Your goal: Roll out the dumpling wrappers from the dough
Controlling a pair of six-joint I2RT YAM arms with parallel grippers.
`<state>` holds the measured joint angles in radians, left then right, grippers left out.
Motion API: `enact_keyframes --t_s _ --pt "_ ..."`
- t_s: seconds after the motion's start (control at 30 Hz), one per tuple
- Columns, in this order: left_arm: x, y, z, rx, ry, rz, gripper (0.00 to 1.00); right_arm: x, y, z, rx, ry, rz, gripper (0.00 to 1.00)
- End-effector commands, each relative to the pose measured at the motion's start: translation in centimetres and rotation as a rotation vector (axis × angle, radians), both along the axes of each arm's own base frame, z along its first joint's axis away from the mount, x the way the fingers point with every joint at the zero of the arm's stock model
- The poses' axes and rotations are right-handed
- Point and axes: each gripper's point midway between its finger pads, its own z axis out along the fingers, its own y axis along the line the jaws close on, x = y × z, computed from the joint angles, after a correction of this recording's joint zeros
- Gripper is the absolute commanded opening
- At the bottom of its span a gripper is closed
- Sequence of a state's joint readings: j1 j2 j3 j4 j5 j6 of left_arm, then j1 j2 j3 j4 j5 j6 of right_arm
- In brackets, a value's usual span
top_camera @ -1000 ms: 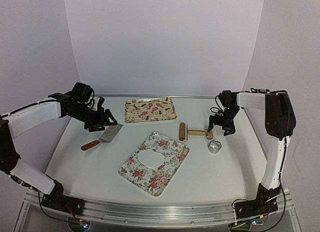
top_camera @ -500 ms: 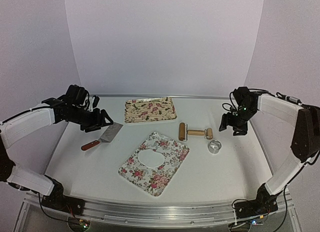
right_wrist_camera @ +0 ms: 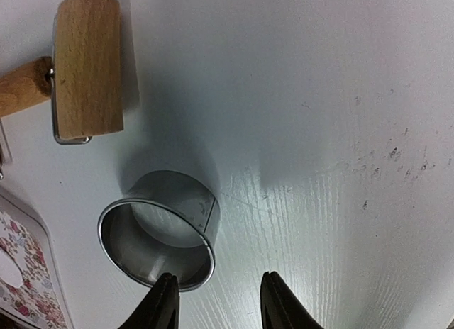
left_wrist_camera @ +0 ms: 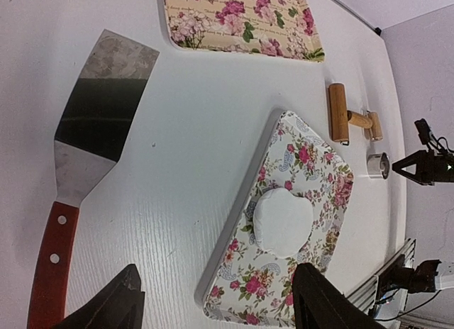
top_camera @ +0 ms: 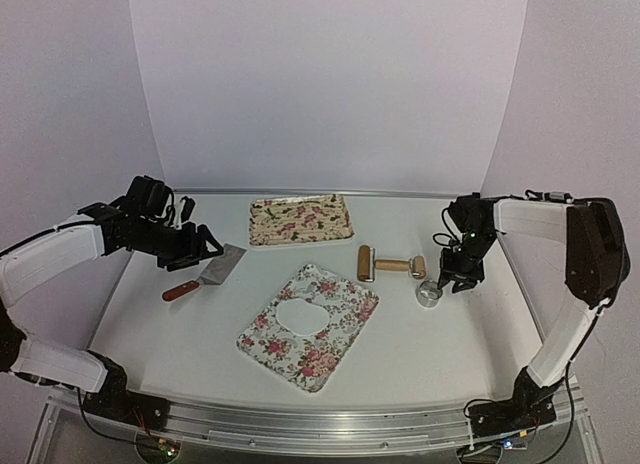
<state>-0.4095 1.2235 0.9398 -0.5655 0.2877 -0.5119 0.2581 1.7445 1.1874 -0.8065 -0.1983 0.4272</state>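
Jaws half-parted and empty, our right gripper [right_wrist_camera: 216, 300] is hovering by the metal ring [right_wrist_camera: 157, 233] near the tabletop's [top_camera: 450, 354] right edge — likely to grab it. Our left gripper [left_wrist_camera: 213, 304] is gaping, empty; the dough [left_wrist_camera: 284, 221] is lying flattened on the flowered tray [left_wrist_camera: 311, 160] toward the near edge.

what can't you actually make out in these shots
- Left wrist view: the spatula has its handle end cut off by the bottom edge.
- Left wrist view: the nearer flowered tray has one corner hidden behind a jaw of the left gripper.
- Right wrist view: the rolling pin is cut by the left edge; only one small roller and a handle stub show.
- Top view: the dough is too small to judge its thickness.
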Motion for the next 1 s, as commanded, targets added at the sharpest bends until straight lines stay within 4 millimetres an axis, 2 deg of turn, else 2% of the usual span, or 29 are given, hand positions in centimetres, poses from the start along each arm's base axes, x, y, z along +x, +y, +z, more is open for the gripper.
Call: enact_keyframes --t_s 0.0,0.47,0.63,0.77,0.97 --pt "-0.2 -0.2 1.2 -0.03 -0.034 -0.005 0.71 1.3 0.4 -0.2 -0.023 -0.017 0.019 0.38" --pt "0.2 -0.6 1.1 -0.02 -0.034 -0.03 0.71 1.5 0.6 -2.1 -0.029 0.023 0.011 0.26" --pt "0.3 -0.6 0.9 -0.012 -0.033 -0.039 0.71 1.4 0.7 -1.9 -0.032 0.019 0.01 0.1" --pt "0.4 -0.7 0.8 -0.009 -0.031 -0.045 0.71 1.2 0.7 -1.2 -0.029 0.002 0.011 0.0" --pt "0.2 -1.1 0.8 -0.016 -0.031 -0.075 0.68 0.7 0.9 2.1 -0.019 -0.071 0.026 0.0"
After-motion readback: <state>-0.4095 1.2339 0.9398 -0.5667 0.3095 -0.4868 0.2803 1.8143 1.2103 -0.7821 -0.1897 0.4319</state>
